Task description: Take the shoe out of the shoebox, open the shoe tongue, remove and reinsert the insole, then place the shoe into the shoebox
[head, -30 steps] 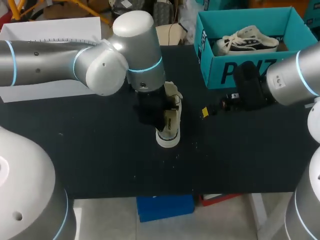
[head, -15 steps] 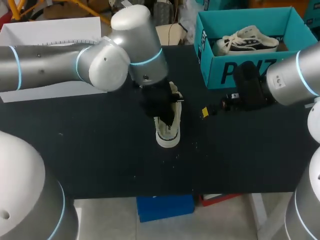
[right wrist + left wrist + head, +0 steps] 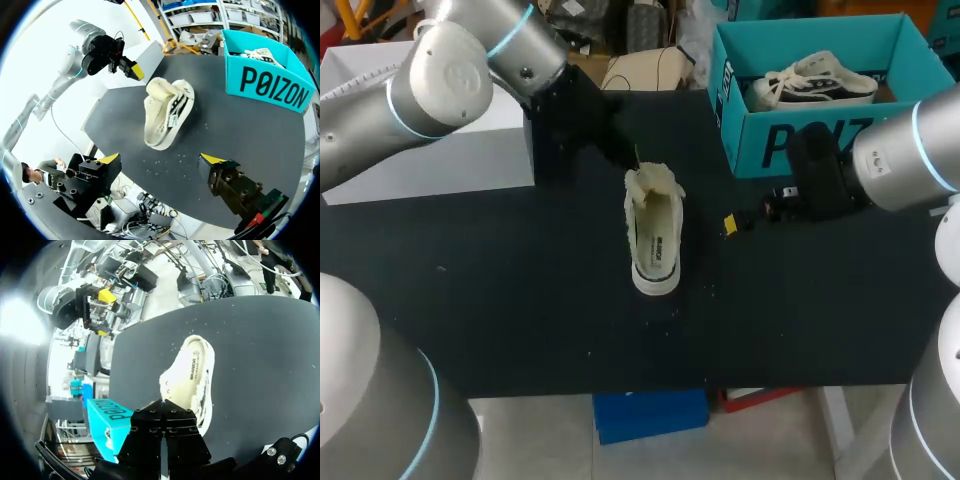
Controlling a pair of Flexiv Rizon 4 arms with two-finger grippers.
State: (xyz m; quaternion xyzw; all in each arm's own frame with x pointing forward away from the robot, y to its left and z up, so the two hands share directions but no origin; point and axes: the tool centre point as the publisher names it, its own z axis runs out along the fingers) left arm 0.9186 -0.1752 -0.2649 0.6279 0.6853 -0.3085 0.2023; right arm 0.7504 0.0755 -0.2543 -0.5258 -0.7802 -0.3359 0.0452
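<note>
Both right gripper tips apart, wrist-side

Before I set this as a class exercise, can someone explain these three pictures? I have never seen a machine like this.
This is a two-armed robot at a dark table. Each arm ends in a two-fingered claw with yellow tips. One picture looks down from above and behind the robot. The two round ones come from cameras on its wrists. A cream shoe rests on the table with its opening facing up. A teal shoebox at the far right holds a second shoe. The left claw, just beyond the cream shoe, is closed and holds nothing I can see. The right claw is open and empty, off to the shoe's side.
</note>
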